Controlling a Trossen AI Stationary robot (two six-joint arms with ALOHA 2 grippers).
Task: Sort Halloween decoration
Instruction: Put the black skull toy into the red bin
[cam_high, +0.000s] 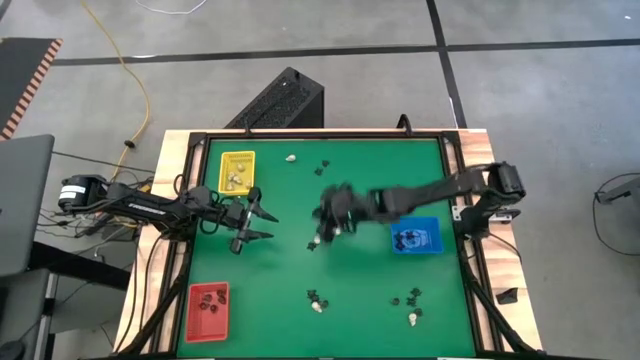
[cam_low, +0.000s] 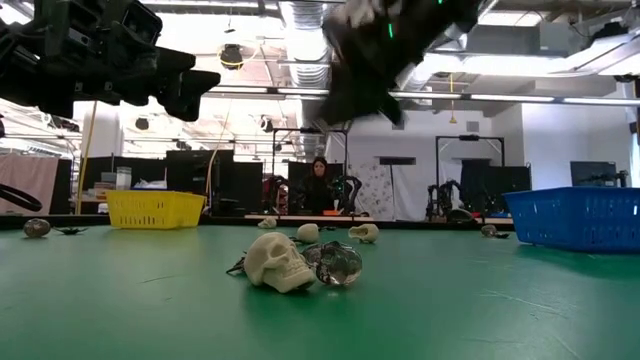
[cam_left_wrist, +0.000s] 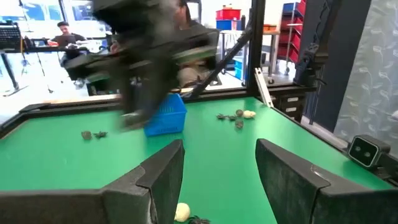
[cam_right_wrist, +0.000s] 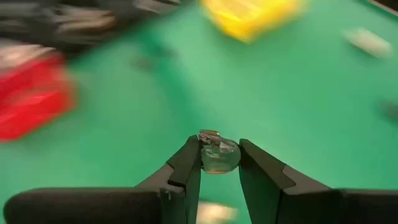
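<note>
A small clear, glassy trinket (cam_right_wrist: 217, 154) sat pinched between the two fingers of the right claw (cam_right_wrist: 219, 163), held above the middle of the green worktop (cam_high: 360, 290); the fingers were nearly together, closed on it. It looked rounded, about as wide as tall, with a small pale cap on one side, so no long axis could be made out, nor which way it faced. In the overhead view the right claw (cam_high: 322, 222) was blurred with motion, left of the blue tray (cam_high: 414, 238).

More Halloween decoration lay scattered on the cloth: a cream skull (cam_low: 276, 263) lay on its side beside another clear piece (cam_low: 338, 264) in the low view, its face seeming to turn toward the camera. Others sat near the far edge and the near edge.

The step in hand seemed to be carrying the clear piece to a tray. Doing it well would call for a steady pinch, since the grip looked slight on a smooth round thing, and for releasing low over the chosen tray so it could not bounce out. Which tray it belonged in could not be told.

The left claw (cam_high: 256, 224) hung with fingers well apart and empty, between the yellow tray (cam_high: 238, 170) and the red tray (cam_high: 209, 310).
</note>
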